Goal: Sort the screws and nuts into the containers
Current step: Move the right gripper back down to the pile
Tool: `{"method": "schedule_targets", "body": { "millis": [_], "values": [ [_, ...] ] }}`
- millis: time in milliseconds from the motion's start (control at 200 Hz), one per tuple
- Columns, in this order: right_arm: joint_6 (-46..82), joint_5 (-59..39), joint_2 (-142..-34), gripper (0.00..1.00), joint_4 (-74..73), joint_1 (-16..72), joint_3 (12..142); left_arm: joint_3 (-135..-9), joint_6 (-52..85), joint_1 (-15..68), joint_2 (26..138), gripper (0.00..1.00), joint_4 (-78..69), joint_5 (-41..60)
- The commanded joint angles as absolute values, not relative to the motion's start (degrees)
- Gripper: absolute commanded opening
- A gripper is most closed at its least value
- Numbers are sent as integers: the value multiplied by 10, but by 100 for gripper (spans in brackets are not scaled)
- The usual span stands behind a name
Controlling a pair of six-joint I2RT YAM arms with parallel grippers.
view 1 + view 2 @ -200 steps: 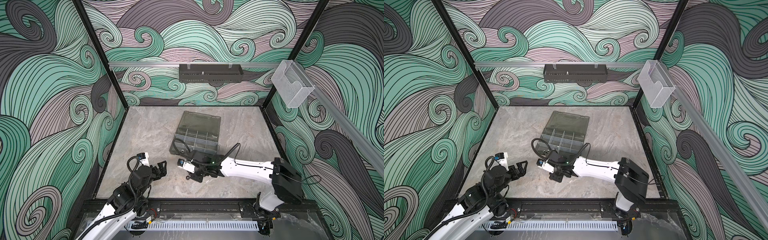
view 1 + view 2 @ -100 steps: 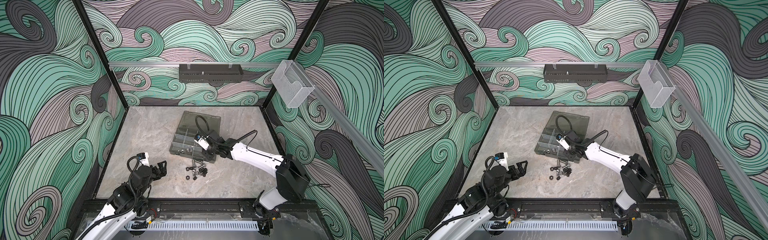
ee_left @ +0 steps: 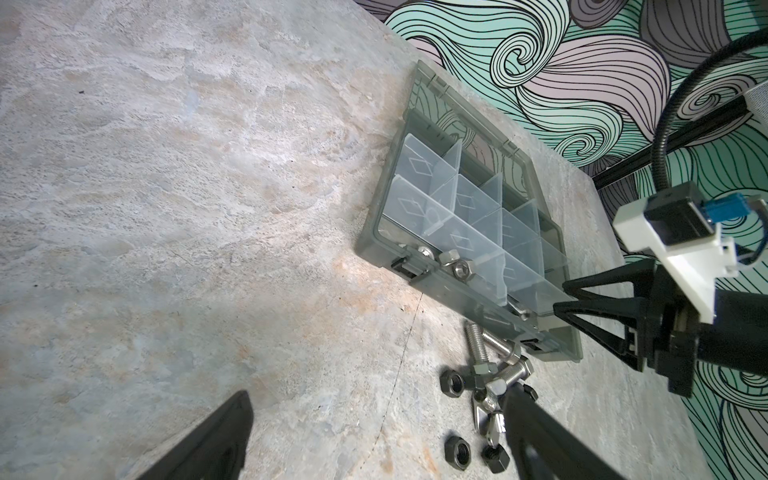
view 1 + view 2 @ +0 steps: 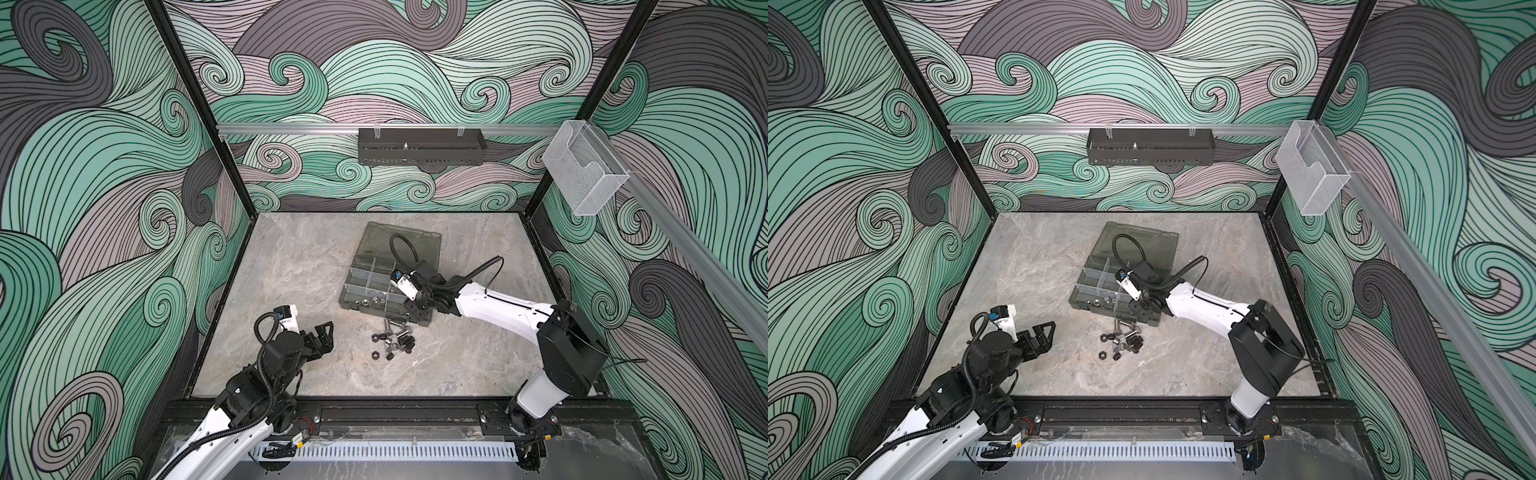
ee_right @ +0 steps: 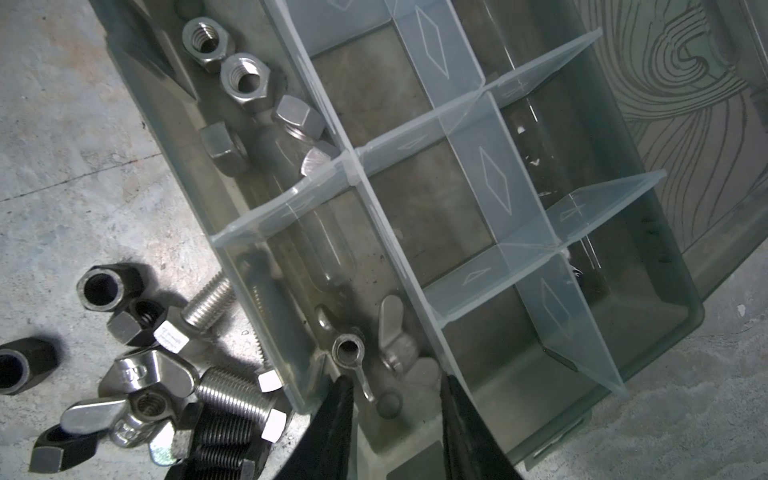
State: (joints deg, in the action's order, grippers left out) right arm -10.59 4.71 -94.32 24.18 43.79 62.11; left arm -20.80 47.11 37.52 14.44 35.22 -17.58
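On the desk point(image 4: 291, 270): you have a grey stone-patterned surface that carries everything listed below, seen in both top views.
Organiser case point(image 4: 428, 249): smoky translucent plastic, sitting mid-desk, with its lid lying flat open towards the back wall.
Cells point(image 5: 490, 174): thin clear dividers split the case, and the row along the latch edge holds hardware.
Left end effector point(image 4: 328, 337): your fingers are spread wide and grip nothing. It hovers over bare desk, well apart from the case, and the loose pile lies ahead of it.
Right end effector point(image 5: 397, 380): your fingers stand parted with nothing pinched, their tips over the latch-row cell at the right-hand end of the case.
Screws point(image 3: 478, 345): silver and black ones lie in a loose pile on the desk, just in front of the case's latch edge.
Silver hex nuts point(image 5: 245, 79): these rest in the latch-row cell at the left-hand end of the case.
Wing nuts point(image 5: 395, 332): two lie in the cell beneath your right end effector, and others sit in the pile among the screws.
Black nuts point(image 3: 457, 451): these are scattered on the desk around the edge of the pile.
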Motion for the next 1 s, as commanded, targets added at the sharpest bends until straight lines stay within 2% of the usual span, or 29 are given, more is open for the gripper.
{"method": "schedule_targets", "body": {
  "millis": [0,580,726,996],
  "values": [
    [-94,50,-922,38,245,436,623,-219,465,372,153,96,362,-179],
    [-71,2,-841,40,257,436,574,-207,475,372,163,96,340,-166],
    [-79,-45,-829,39,260,437,563,-205,478,371,161,96,341,-166],
    [-87,-54,-832,36,259,479,539,-201,482,372,160,96,337,-163]
  ]
}}
